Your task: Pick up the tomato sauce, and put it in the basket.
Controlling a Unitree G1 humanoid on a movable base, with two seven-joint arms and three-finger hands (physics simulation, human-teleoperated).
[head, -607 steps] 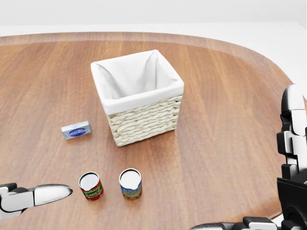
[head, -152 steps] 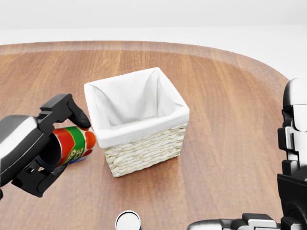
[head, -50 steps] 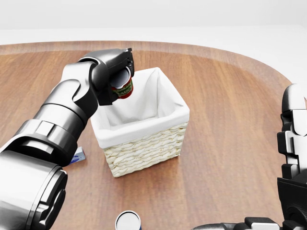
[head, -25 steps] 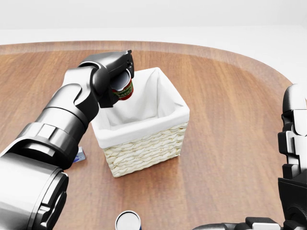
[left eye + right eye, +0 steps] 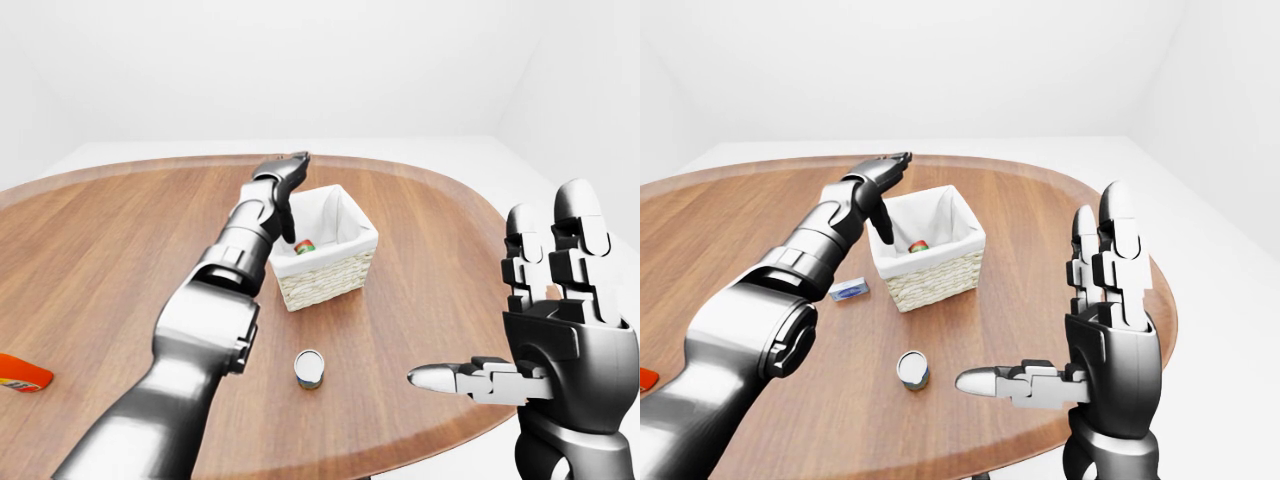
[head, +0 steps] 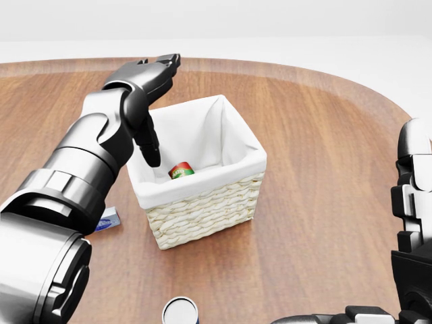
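The tomato sauce can (image 6: pixel 180 171), red with a green band, lies on its side inside the wicker basket (image 6: pixel 202 216), on the white liner near the lower-left wall. My left hand (image 6: pixel 162 108) is open and empty above the basket's left rim, with its fingers stretched toward the top of the head view and its thumb pointing down over the liner. My right hand (image 5: pixel 540 340) is open and empty, raised with fingers upright at the right of the left-eye view, well away from the basket.
A second can (image 6: pixel 179 312) stands upright on the wooden table (image 6: pixel 317 135) below the basket. A small blue box (image 5: pixel 849 291) lies left of the basket. A red-orange object (image 5: pixel 20 372) lies at the table's far left. The table's rounded edge runs on the right.
My left hand has opened and let go of the tomato sauce can. The can has dropped from the hand into the basket. The right hand has not moved.
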